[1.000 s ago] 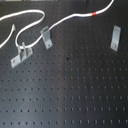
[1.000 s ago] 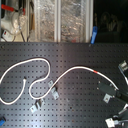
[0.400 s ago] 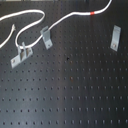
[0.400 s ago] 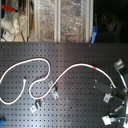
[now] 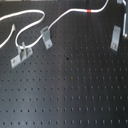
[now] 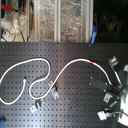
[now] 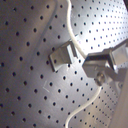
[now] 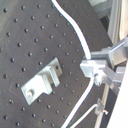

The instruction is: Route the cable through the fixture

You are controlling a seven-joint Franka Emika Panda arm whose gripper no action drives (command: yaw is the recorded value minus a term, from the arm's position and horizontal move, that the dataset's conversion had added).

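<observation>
Across the perforated desk, we see the cable loop from the left edge past two small clips, its red band right of the middle, well left of where the gripper jaws pinch the cable for threading the fixture.

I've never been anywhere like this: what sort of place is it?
Probably a lab test bench: a black perforated board with small metal brackets bolted on, a white cable looped across it, and cluttered shelves behind.
</observation>
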